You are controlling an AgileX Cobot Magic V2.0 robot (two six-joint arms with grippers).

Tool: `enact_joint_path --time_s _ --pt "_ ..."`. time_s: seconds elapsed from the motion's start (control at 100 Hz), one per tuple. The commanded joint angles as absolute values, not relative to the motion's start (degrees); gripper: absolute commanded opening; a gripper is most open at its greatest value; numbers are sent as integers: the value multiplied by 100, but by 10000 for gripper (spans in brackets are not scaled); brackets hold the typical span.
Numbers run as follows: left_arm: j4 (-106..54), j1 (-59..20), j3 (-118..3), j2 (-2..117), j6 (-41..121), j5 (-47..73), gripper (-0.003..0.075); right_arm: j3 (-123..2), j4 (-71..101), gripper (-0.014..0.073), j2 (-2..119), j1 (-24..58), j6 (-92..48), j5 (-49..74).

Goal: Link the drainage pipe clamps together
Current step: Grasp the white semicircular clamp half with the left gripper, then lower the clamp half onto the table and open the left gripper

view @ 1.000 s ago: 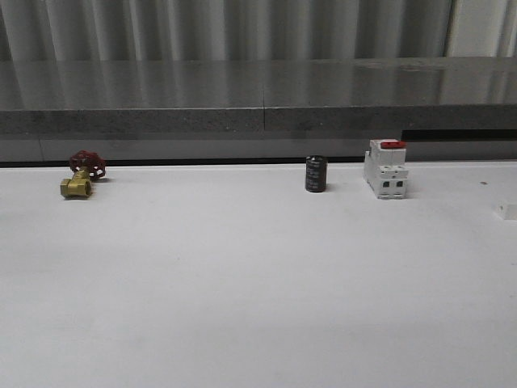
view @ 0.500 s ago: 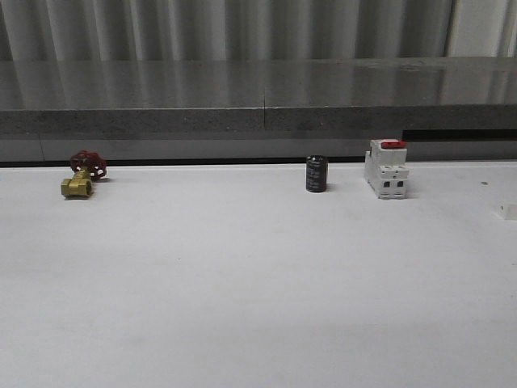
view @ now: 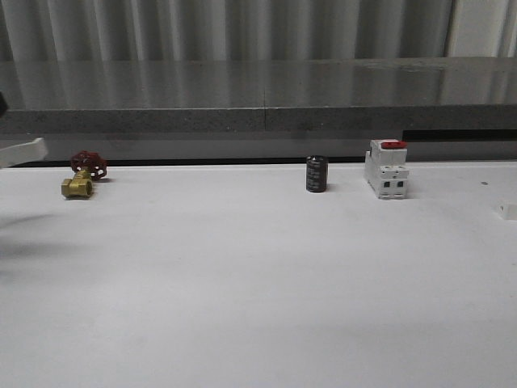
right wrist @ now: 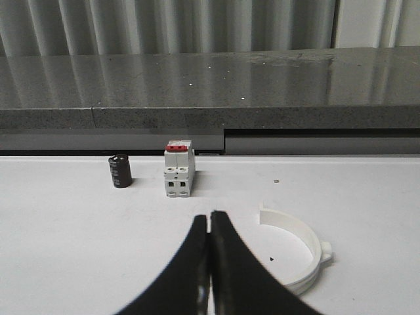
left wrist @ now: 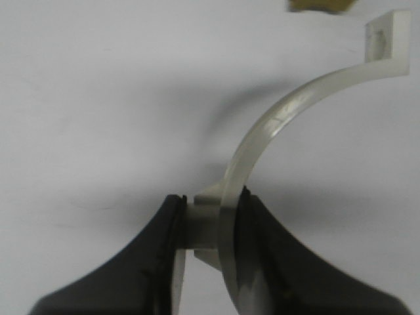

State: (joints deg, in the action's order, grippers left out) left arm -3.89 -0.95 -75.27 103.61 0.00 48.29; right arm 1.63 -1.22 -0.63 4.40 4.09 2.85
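My left gripper (left wrist: 210, 205) is shut on one white drainage pipe clamp (left wrist: 275, 125), pinching it at its side lug. The half-ring arcs away from the fingers to a square end tab (left wrist: 387, 36), held above the white table. That tab (view: 23, 151) pokes into the front view at the far left, near the brass valve. The other clamp (right wrist: 303, 252) lies flat on the table just to one side of my right gripper (right wrist: 210, 216), which is shut with nothing in it. A small white end of that lying clamp (view: 507, 212) shows at the front view's right edge.
A brass valve with a red handwheel (view: 81, 176) sits back left. A black cylinder (view: 316, 174) and a white breaker with a red switch (view: 386, 168) stand back right of centre. A grey ledge (view: 258, 113) runs along the table's far edge.
The held clamp's end tab has come into the front view at the left edge, and a shadow now falls on the table below it. Everything else stays put.
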Motion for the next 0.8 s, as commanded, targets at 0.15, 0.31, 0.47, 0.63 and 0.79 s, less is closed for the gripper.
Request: enact_joint_path --time_s 0.15,0.31,0.47,0.63,0.79 --pt "-420 -1318 -7629 10067 -872 4446 39 51 -123 -67 -169 420 393 -196" --pt "-420 -1866 -7641 10326 -1190 4285 39 51 -123 -67 -169 420 393 -196" --pt "-189 -2197 -7641 10657 -1699 4107 39 51 -123 -67 -169 420 393 -196" --pt "-130 -2415 -7652 10879 -1870 3952 39 51 -123 -67 -169 420 393 -196" --pt "-121 -2481 -7652 11016 -1879 3901 39 51 -123 -67 -169 420 393 -196"
